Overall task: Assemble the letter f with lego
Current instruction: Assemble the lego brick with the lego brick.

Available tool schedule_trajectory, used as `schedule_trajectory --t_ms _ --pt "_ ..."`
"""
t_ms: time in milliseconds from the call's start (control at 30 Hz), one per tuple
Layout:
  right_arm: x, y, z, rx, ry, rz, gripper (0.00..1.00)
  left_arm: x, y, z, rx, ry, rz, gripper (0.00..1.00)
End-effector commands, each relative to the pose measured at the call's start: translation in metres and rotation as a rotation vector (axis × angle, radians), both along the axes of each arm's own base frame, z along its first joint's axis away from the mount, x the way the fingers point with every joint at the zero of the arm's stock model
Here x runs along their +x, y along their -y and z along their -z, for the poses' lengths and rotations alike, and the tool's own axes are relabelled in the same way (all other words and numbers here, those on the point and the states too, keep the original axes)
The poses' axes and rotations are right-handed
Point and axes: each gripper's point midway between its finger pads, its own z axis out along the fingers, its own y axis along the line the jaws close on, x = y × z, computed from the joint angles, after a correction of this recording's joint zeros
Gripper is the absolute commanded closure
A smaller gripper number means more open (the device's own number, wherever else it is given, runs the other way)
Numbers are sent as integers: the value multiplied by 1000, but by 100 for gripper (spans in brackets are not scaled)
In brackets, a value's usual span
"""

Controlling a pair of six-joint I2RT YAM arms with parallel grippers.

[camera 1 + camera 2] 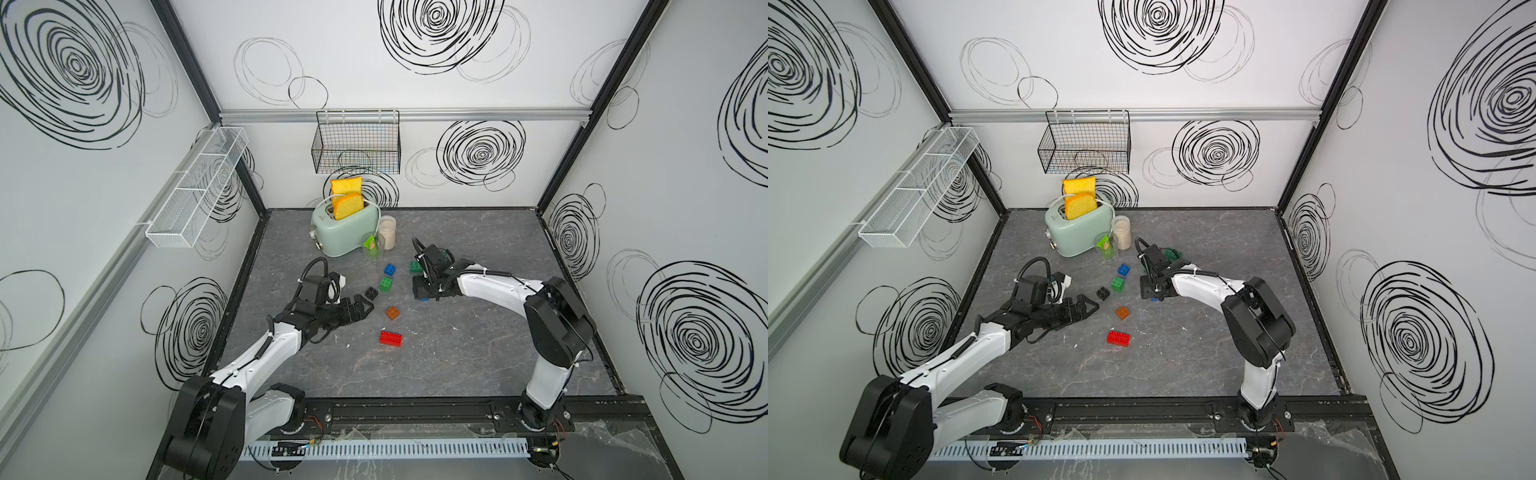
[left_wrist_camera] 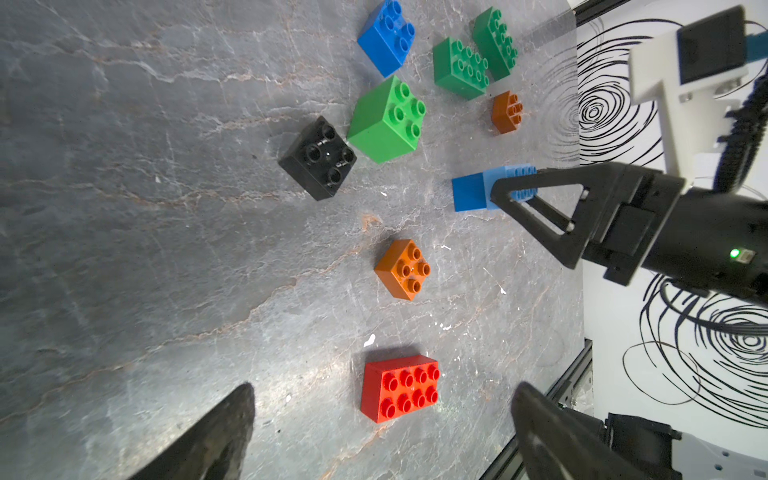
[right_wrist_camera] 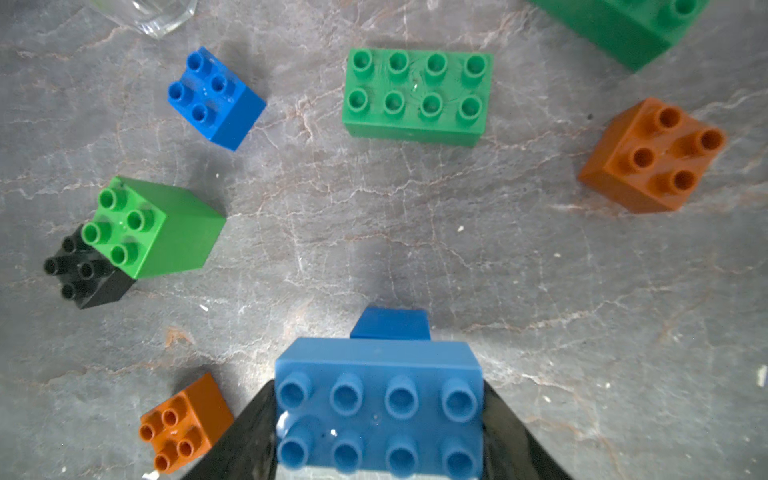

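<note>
The right gripper (image 3: 379,419) pinches a light blue oblong brick (image 3: 378,374), its black fingers (image 3: 249,440) pressed against the brick's two short ends. The brick is glossy moulded plastic with eight hollow round studs in two rows. A darker blue brick (image 3: 390,324) shows just past its far edge, and I cannot tell whether the two are joined. The left gripper (image 1: 360,308) hangs low with its triangular fingers spread wide, gripping nothing, just beside a black square brick (image 1: 371,293). The other pieces lie loose, studs up, on the matte grey, stone-veined tabletop (image 3: 374,232) between the two arms. They are a tall bright green square brick (image 3: 153,226), a blue square brick (image 3: 216,97), a flat orange square brick (image 3: 183,422), a second orange square brick (image 3: 652,156), a dark green oblong brick (image 3: 415,95) with another dark green brick (image 3: 623,25) beyond it, and a red oblong brick (image 2: 399,388). A rounded mint-green toaster (image 1: 345,235) stands behind them.
</note>
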Motion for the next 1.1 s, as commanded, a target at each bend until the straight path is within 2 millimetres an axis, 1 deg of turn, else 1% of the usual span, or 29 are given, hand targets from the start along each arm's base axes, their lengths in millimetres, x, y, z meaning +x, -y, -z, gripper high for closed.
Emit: schedule_trajectory --t_ms 0,167,300,567,667,1067 --pt "-9 11 24 -62 -61 15 37 3 -4 2 2 10 -19 2" --pt "-11 12 28 -71 -77 18 38 4 -4 1 3 12 -22 2" --pt "-15 13 28 -70 -80 8 38 4 -4 1 4 12 -23 2" --pt "-23 26 36 -114 -107 3 39 4 -6 1 2 13 -29 2" --pt "-22 30 36 -132 -97 6 39 5 -6 0 1 16 -30 2" --pt "-19 39 34 -192 -64 -15 39 4 -6 2 1 8 -32 2"
